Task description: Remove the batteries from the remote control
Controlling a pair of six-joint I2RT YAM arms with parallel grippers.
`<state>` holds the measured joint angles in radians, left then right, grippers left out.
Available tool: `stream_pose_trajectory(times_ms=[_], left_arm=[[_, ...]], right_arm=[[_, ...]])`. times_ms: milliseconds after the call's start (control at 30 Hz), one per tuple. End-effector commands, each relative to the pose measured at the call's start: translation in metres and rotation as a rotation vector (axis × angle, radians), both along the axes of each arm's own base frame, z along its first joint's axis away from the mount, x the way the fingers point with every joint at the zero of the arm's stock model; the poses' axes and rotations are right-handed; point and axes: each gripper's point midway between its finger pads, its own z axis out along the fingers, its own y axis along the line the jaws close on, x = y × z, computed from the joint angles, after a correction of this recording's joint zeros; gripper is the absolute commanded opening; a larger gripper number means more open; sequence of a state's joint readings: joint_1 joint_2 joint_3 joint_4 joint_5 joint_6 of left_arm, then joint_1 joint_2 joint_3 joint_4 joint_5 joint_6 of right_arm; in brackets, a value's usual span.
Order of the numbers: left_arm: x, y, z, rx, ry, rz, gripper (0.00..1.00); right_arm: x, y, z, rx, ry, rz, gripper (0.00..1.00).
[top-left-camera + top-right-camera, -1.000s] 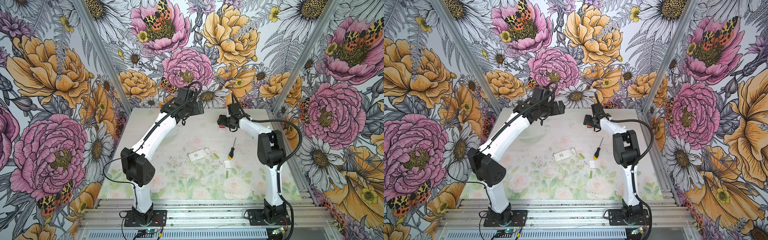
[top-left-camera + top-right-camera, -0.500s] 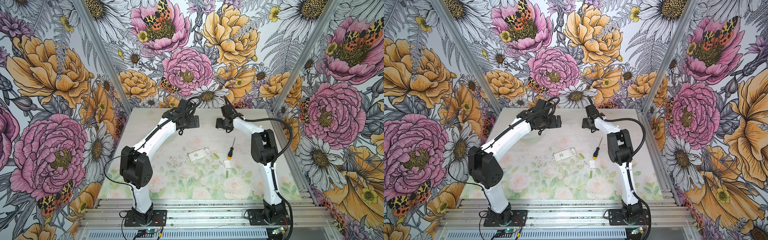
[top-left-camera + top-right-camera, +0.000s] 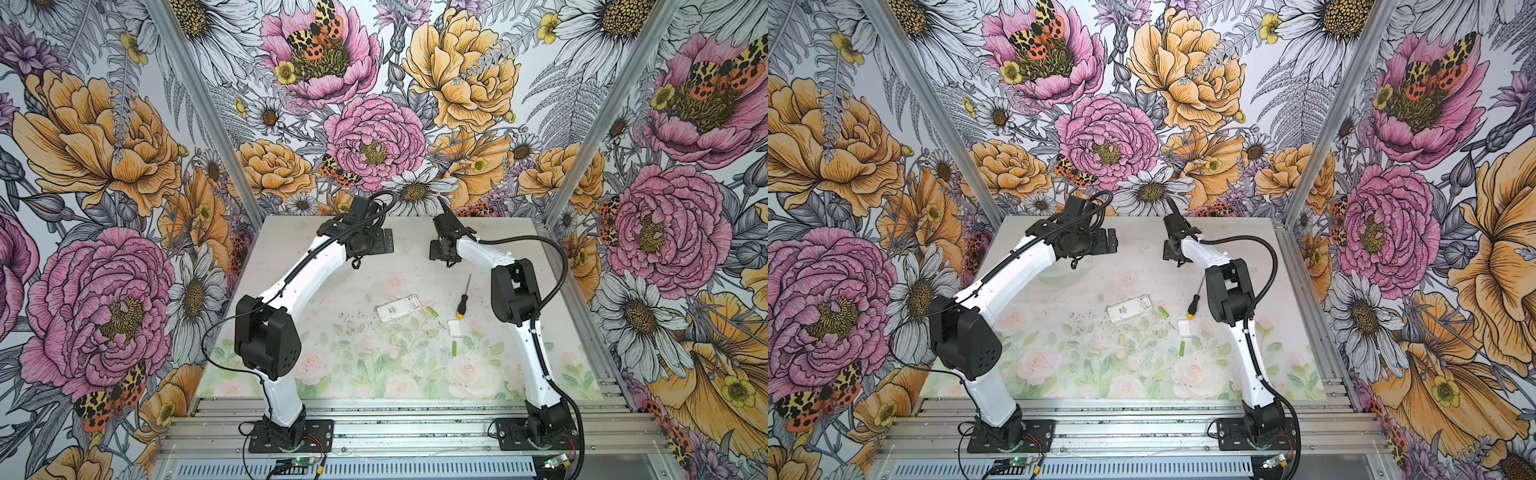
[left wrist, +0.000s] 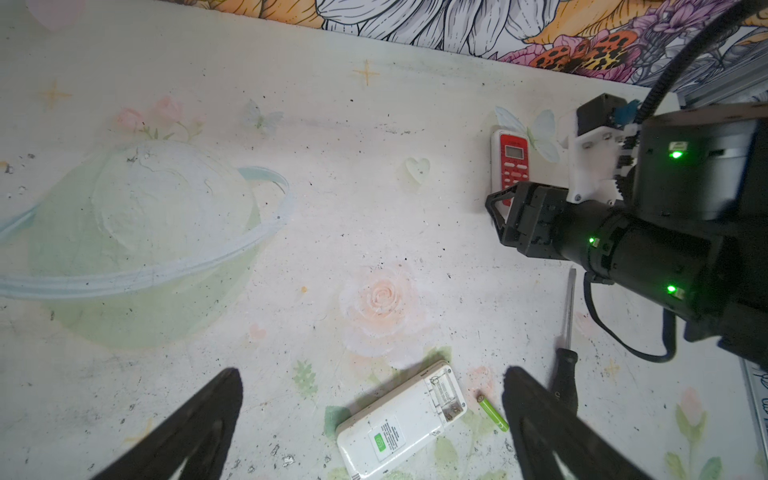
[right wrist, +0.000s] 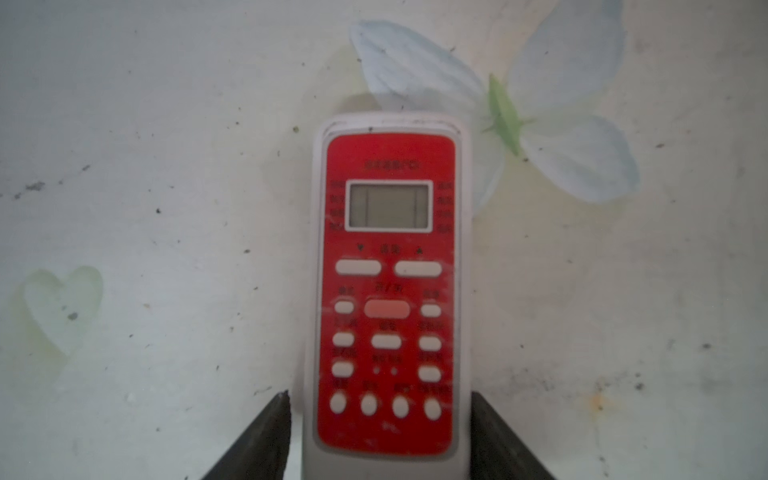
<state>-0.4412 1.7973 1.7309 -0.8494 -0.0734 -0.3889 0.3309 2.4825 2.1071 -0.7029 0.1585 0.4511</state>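
The right gripper (image 5: 380, 395) stands half open astride the button end of the red remote (image 5: 388, 249), a sliver of gap on one side, nothing clamped: close squarely on both edges, then turn it over, its batteries likely underneath; the left gripper (image 4: 372, 374) hangs wide open, empty, a green battery (image 4: 492, 413) lying below, near one of its jaws

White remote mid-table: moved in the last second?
No. The white remote keeps its place and angle beside the screwdriver.
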Motion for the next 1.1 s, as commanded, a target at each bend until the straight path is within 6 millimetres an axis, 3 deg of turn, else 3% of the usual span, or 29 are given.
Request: stream_pose_trajectory(times_ms=[0, 167, 300, 400, 567, 800, 1067], left_arm=[[-0.005, 0.004, 0.015, -0.026, -0.028, -0.024, 0.99], [-0.004, 0.008, 0.018, -0.038, -0.027, -0.024, 0.99], [-0.005, 0.008, 0.021, -0.060, -0.031, -0.030, 0.99], [-0.004, 0.001, 0.025, -0.127, -0.033, -0.040, 0.99], [0.004, -0.011, 0.030, -0.363, -0.038, -0.002, 0.99], [0.011, -0.032, 0.023, -0.601, -0.017, 0.028, 0.98], [0.009, -0.054, -0.011, -0.755, 0.123, 0.074, 0.93]], right_arm=[[0.000, -0.005, -0.007, -0.056, 0.014, 0.001, 0.62], [-0.005, -0.007, -0.019, -0.071, 0.042, 0.003, 0.59], [-0.004, -0.008, -0.015, -0.075, 0.035, -0.003, 0.55], [-0.003, -0.006, -0.006, -0.068, 0.020, 0.008, 0.51], [-0.012, 0.003, 0.027, -0.048, -0.057, 0.062, 0.42], [-0.052, 0.029, 0.076, 0.050, -0.191, 0.208, 0.36], [-0.117, 0.084, 0.116, 0.127, -0.307, 0.452, 0.32]])
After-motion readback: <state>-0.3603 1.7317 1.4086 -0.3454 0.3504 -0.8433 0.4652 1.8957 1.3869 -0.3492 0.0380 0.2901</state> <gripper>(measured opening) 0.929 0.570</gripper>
